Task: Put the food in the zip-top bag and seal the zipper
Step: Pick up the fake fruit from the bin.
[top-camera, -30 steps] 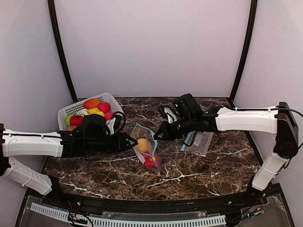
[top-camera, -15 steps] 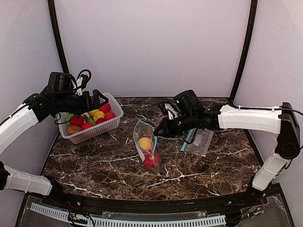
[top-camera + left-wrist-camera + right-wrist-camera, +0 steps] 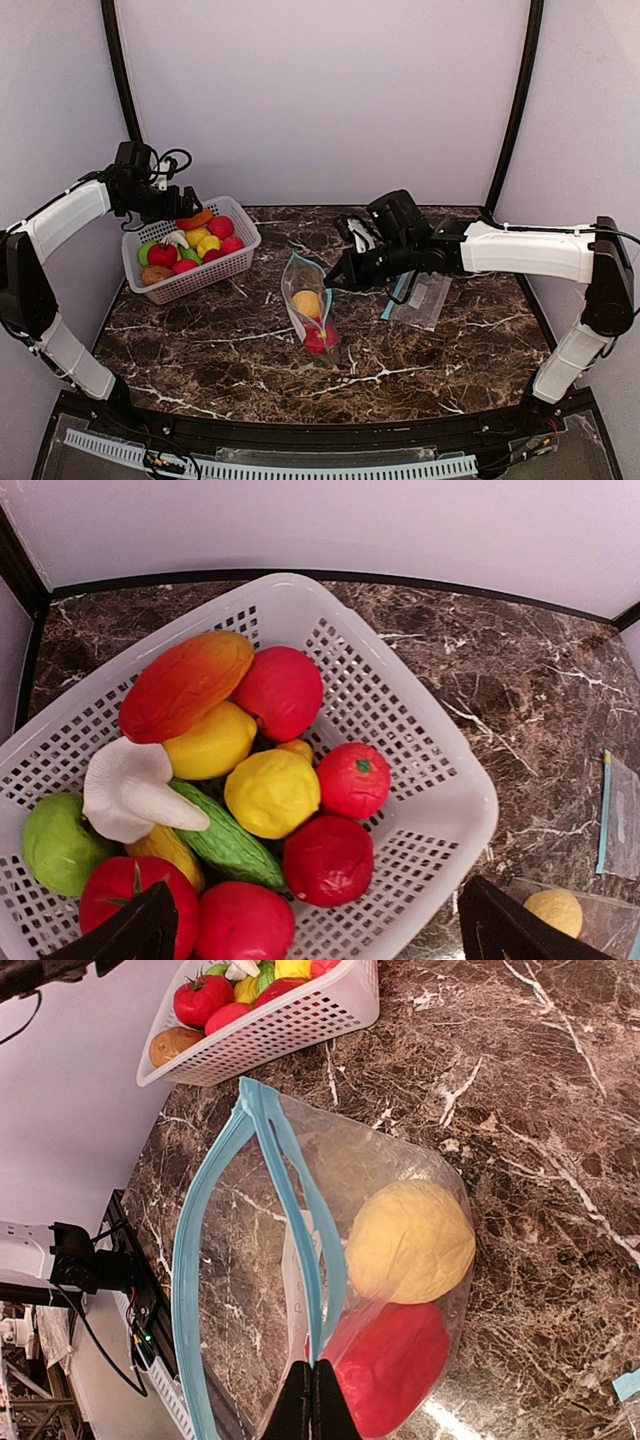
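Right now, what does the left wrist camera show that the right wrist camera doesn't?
Only the left wrist view looks straight down into the basket and shows the orange-red fruit. Only the right wrist view shows the open blue zipper of the zip-top bag, the red food inside, and the right fingers pinched shut on its edge. Both show the basket, the yellow food in the bag and the marble table.

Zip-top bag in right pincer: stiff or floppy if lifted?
Likely floppy: the zip-top bag is thin clear film, rim bowed. Probably sags bottom-heavy, with yellow fruit and red fruit inside; right pincer pinches only the rim.
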